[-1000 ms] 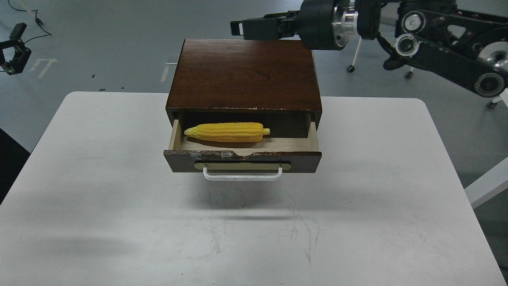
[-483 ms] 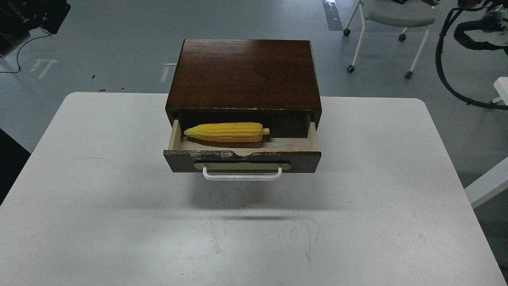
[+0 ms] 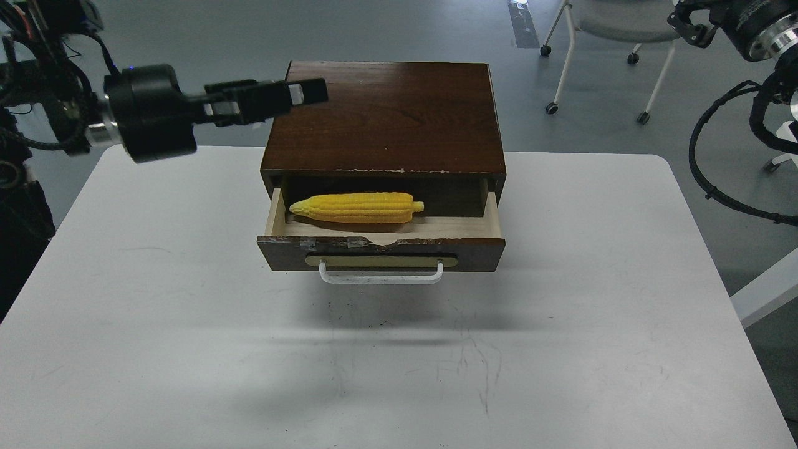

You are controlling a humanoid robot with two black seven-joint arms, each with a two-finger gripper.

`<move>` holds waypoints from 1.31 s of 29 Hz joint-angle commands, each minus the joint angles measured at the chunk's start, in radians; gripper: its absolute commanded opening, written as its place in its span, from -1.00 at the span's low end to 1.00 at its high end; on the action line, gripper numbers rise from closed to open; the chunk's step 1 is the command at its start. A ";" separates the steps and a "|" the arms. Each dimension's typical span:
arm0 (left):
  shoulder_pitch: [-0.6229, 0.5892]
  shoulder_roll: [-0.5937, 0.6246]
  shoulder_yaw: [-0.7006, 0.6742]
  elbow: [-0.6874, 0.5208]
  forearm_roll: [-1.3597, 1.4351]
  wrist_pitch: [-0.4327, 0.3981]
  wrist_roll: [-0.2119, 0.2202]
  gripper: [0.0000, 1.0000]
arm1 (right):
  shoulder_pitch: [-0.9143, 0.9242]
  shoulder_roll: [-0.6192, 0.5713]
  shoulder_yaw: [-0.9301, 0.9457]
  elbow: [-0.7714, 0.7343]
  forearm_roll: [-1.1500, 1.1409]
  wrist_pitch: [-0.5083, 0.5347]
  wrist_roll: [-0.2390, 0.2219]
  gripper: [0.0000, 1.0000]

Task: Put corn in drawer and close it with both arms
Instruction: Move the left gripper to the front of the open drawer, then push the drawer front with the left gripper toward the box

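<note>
Grey floor behind white bench [image 3: 156, 280]. Corn [image 3: 356, 207] already laid in drawer [image 3: 380, 252], left open. Left end effector [image 3: 305, 93] seen upper left, spread not discernible; right partly seen upper right. Closing remains.

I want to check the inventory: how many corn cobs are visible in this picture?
1. The corn lies on its side inside the open drawer, toward its left half. The drawer's shaded back part could hide another.

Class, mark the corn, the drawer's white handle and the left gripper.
corn [image 3: 355, 207], head view, middle of the cob.
white handle [image 3: 381, 279], head view, middle of the bar.
left gripper [image 3: 308, 91], head view, fingertip end over the cabinet's corner.
</note>
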 commanded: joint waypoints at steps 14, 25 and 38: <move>-0.008 -0.111 0.133 -0.049 0.385 0.000 0.000 -1.00 | -0.072 0.055 0.033 -0.001 0.075 0.023 0.007 1.00; 0.002 -0.051 0.283 -0.047 0.605 0.000 0.000 -1.00 | -0.063 0.057 0.030 -0.003 0.074 0.025 0.009 1.00; -0.003 -0.053 0.312 -0.024 0.625 0.000 0.000 -1.00 | -0.062 0.055 0.030 -0.003 0.074 0.025 0.017 1.00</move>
